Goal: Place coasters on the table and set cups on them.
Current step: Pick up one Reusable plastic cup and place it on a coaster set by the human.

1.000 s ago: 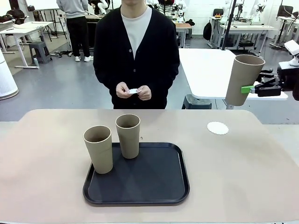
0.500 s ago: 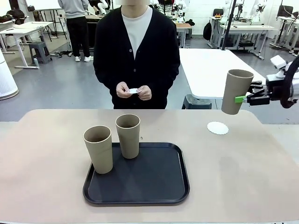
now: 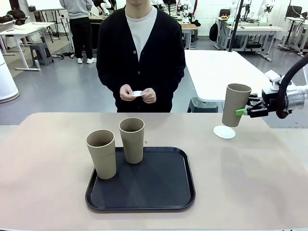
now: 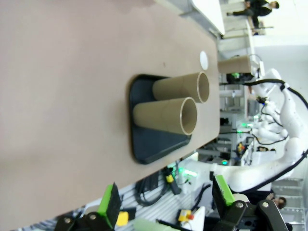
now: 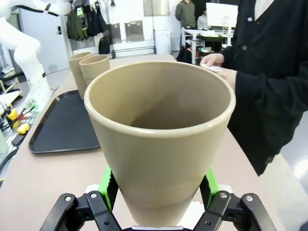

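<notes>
Gripping a tan cup (image 3: 237,102) low on its side, my right hand (image 3: 239,112) is closed firmly around it and holds it slightly tilted just over a white scalloped coaster (image 3: 224,133) at the far right of the beige surface (image 3: 48,159); I cannot tell whether the base touches the paper. My left hand (image 4: 166,204) hangs wide open with nothing in it. A second cup (image 3: 102,154) and a third cup (image 3: 132,140) stand upright, close together, at the far left of the black tray (image 3: 163,192), and across from me the person's hands (image 3: 147,96) hold something small, white and flat (image 3: 138,93).
</notes>
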